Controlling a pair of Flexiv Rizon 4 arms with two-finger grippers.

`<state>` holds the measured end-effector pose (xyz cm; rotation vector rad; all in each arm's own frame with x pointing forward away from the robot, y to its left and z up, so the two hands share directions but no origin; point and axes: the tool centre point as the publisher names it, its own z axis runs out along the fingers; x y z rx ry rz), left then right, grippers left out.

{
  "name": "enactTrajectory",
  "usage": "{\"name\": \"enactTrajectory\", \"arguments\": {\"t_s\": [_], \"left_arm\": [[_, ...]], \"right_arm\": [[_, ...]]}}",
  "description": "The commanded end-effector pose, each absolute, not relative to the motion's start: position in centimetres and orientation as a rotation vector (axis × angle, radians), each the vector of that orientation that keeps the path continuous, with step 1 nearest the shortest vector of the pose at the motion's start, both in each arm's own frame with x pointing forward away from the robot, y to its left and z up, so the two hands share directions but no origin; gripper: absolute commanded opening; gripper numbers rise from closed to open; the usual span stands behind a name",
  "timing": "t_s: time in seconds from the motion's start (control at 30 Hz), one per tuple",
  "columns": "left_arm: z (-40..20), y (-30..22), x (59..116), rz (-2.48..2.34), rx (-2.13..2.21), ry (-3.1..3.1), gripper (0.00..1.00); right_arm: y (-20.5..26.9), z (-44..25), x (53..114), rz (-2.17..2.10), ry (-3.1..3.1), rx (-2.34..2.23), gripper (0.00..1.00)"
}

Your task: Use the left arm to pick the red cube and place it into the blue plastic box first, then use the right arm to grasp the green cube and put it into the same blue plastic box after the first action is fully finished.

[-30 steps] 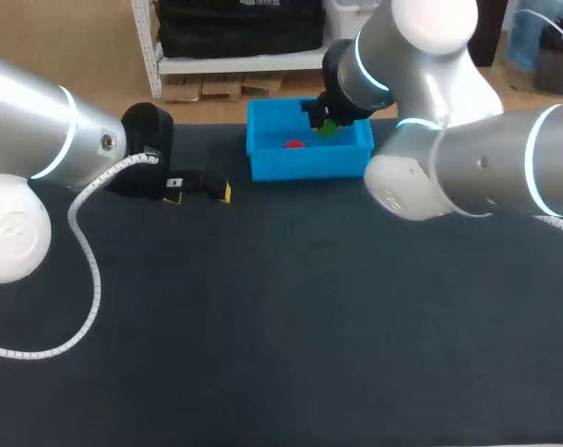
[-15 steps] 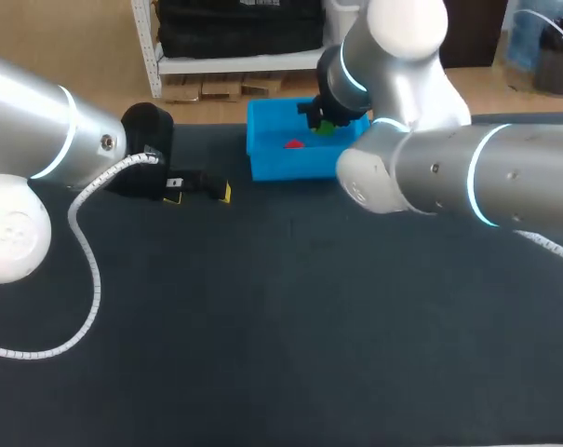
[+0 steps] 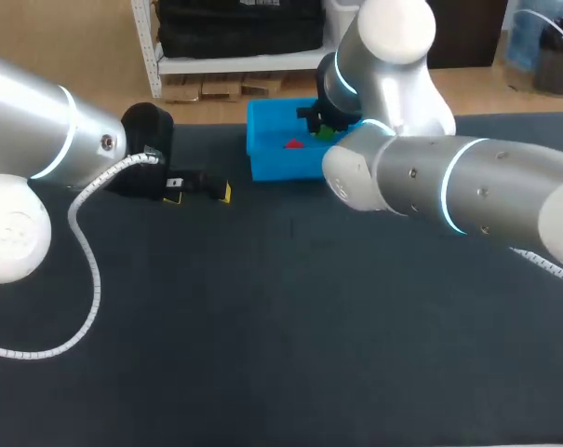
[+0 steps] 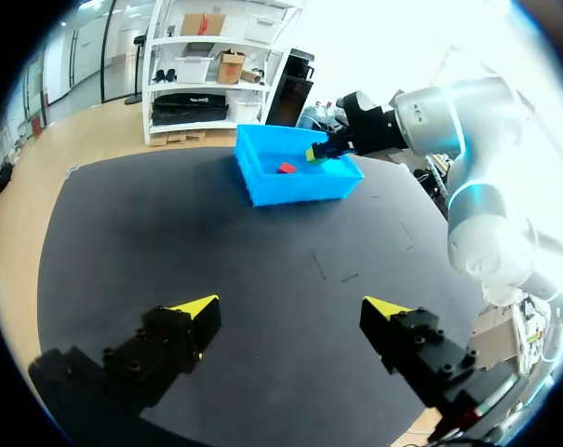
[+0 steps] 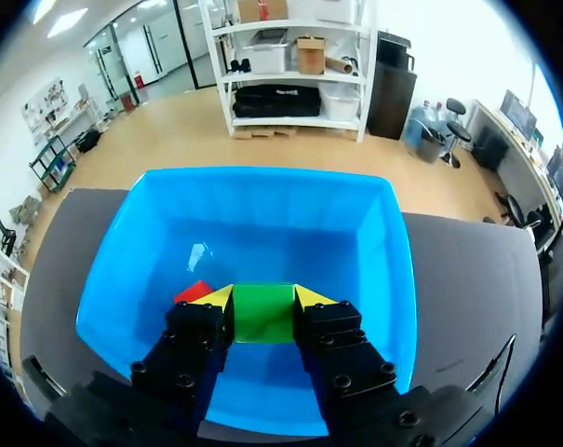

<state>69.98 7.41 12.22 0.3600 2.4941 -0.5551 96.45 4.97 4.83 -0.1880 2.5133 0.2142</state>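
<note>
blue plastic box (image 3: 281, 164), far side of dark tabletop (image 3: 281, 326): red cube (image 3: 293, 143) inside. right tool (image 3: 319, 124) over box, green cube (image 3: 328, 135) at its tip. left tool (image 3: 199, 193) left of box, fingers apart.

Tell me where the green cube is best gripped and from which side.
On two opposite flat side faces, coming from above. The green cube is square-sided, and the right pincer holds it that way over the blue box, a yellow tip flat against each side.

Right gripper (image 5: 263, 300) clamped, arm extended far; left gripper (image 4: 288, 308) spread wide.
</note>
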Motion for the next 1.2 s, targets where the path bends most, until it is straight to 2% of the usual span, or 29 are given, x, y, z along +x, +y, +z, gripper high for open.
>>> {"name": "enactTrajectory", "arguments": {"t_s": [0.03, 0.07, 0.1, 0.17, 0.73, 1.2], "left_arm": [[12.2, 7.6, 70.1, -0.566, 0.366, 2.49, 1.0], [12.2, 7.6, 70.1, -0.566, 0.366, 2.49, 1.0], [12.2, 7.6, 70.1, -0.566, 0.366, 2.49, 1.0], [12.2, 7.6, 70.1, -0.566, 0.366, 2.49, 1.0], [12.2, 7.6, 70.1, -0.566, 0.366, 2.49, 1.0], [12.2, 7.6, 70.1, -0.566, 0.366, 2.49, 1.0]], "right_arm": [[5.1, 4.9, 97.1, 0.212, 2.533, -0.19, 0.0], [5.0, 4.9, 97.1, 0.211, 2.535, -0.189, 0.3], [4.9, 4.9, 97.0, 0.21, 2.536, -0.187, 0.47], [4.8, 5.1, 96.9, 0.209, 2.536, -0.185, 1.0], [4.2, 9.8, 94.0, 0.253, 2.549, -0.204, 1.0], [1.9, 14.0, 88.2, 0.308, 2.61, -0.269, 1.0]]}}
